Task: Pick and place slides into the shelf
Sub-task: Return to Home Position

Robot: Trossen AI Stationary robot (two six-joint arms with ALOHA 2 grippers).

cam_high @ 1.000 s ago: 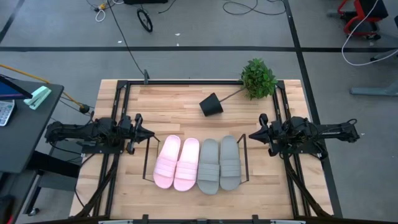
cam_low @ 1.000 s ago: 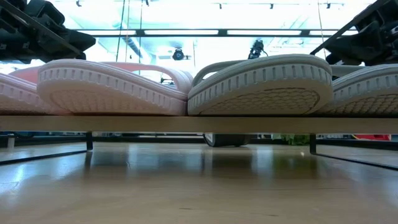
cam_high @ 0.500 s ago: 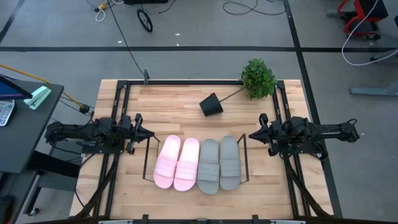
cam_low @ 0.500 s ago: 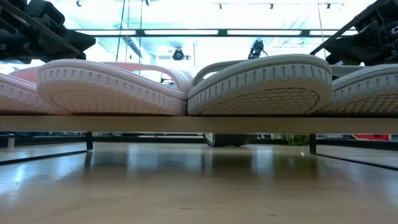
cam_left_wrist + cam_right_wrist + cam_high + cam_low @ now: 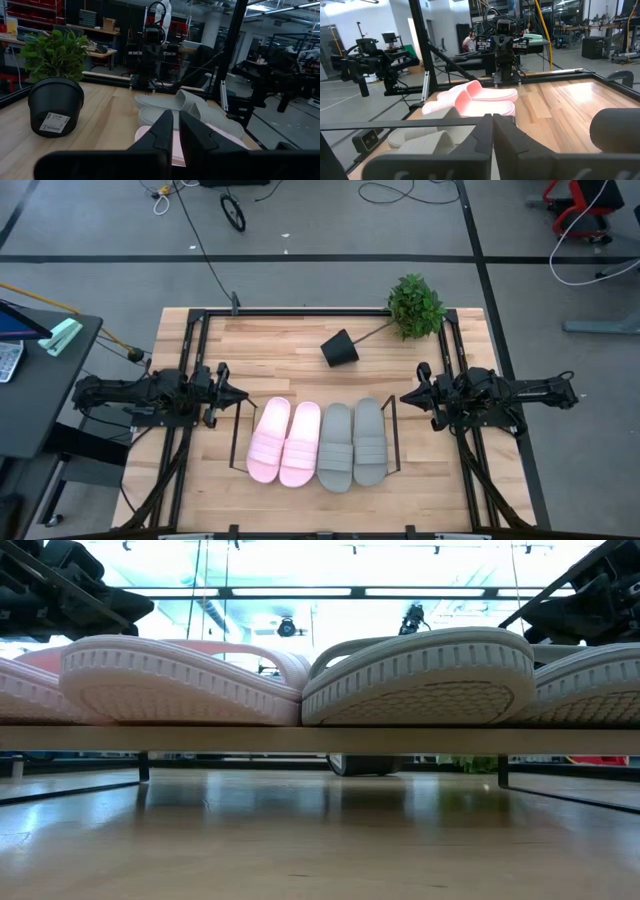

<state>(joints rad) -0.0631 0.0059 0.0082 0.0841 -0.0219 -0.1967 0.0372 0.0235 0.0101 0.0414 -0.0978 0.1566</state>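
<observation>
Two pale pink slides (image 5: 282, 442) and two grey slides (image 5: 352, 444) lie side by side, soles down, on the black wire shelf (image 5: 391, 435) at the table's middle near side. In the low view their soles (image 5: 300, 680) rest on the shelf's board. My left gripper (image 5: 243, 396) is shut and level at the shelf's left end, holding nothing. My right gripper (image 5: 404, 397) is shut and level at the shelf's right end, holding nothing. The left wrist view shows the grey slides (image 5: 190, 107); the right wrist view shows the pink slides (image 5: 475, 100).
A black plant pot (image 5: 340, 348) lies tipped on its side at the table's far middle, its green plant (image 5: 416, 306) toward the far right corner. Black rails (image 5: 300, 311) frame the table. A dark side table (image 5: 40, 370) stands off the left edge.
</observation>
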